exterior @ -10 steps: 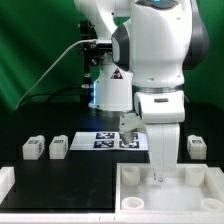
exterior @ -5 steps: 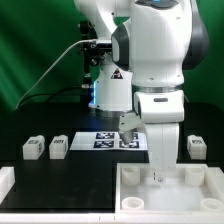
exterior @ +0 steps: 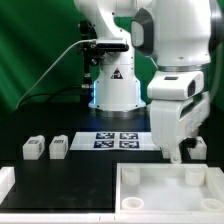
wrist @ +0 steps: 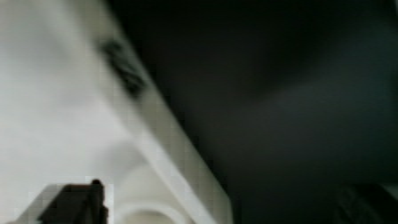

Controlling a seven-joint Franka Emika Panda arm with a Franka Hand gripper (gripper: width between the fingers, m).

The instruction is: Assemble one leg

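Two small white legs (exterior: 33,148) (exterior: 59,146) with tags stand on the black table at the exterior view's left. A third leg (exterior: 198,148) stands at the right, just beside my gripper (exterior: 172,156). The gripper hangs above the far edge of the large white panel (exterior: 150,186) and holds nothing. In the blurred wrist view the gripper (wrist: 214,206) is open; one dark finger (wrist: 71,205) shows over the white panel's edge (wrist: 107,120). A fourth leg is not in view.
The marker board (exterior: 118,139) lies flat behind the panel in the middle. A white block (exterior: 5,181) sits at the front left corner. The robot's base (exterior: 112,85) stands behind the marker board.
The arm has swung toward the exterior view's right and lifted; the gripper has left the middle of the panel's far edge and now hangs near the right leg.
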